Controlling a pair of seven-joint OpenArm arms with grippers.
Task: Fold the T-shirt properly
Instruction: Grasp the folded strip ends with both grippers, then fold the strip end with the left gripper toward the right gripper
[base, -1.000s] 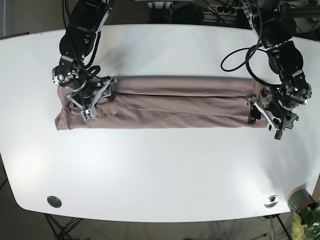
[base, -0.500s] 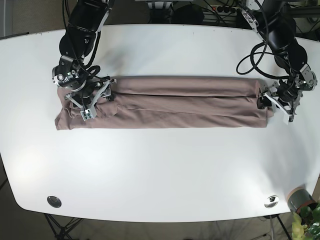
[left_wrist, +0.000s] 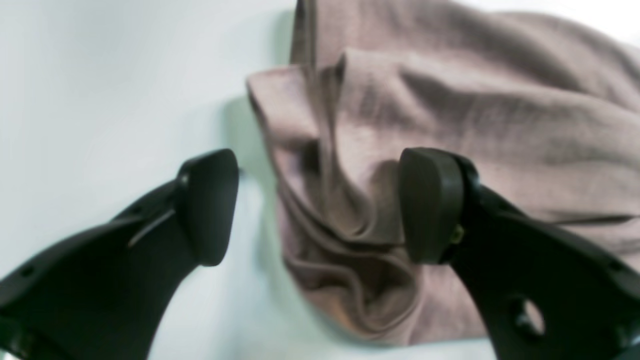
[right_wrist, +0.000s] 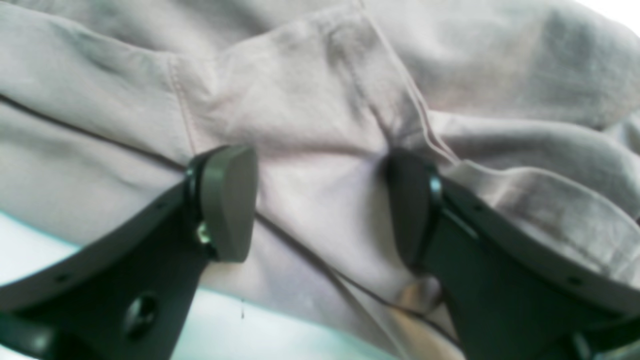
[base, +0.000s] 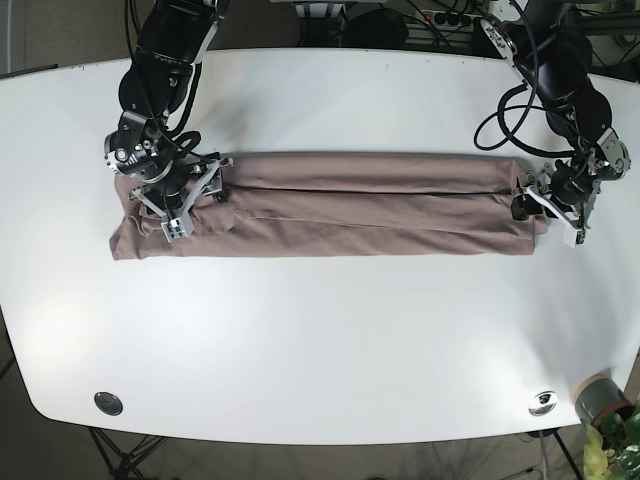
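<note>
The mauve T-shirt (base: 340, 205) lies folded into a long flat strip across the white table (base: 320, 340). My left gripper (base: 553, 203) is at the strip's right end. In the left wrist view it (left_wrist: 320, 205) is open and straddles the bunched end of the shirt (left_wrist: 450, 110), with one finger (left_wrist: 207, 207) over bare table and the other (left_wrist: 430, 205) over cloth. My right gripper (base: 180, 200) rests on the strip's left part. In the right wrist view it (right_wrist: 320, 205) is open, both fingers down on the cloth (right_wrist: 300, 115), with a seam running between them.
A grey cup (base: 600, 395) and a green plant stand at the table's front right corner. Two round metal fittings (base: 108, 403) (base: 543, 402) sit near the front edge. Black cables (base: 480, 115) loop over the back right of the table.
My left gripper has moved from on top of the shirt's right end out to its very edge and turned. The right gripper and the shirt have not moved.
</note>
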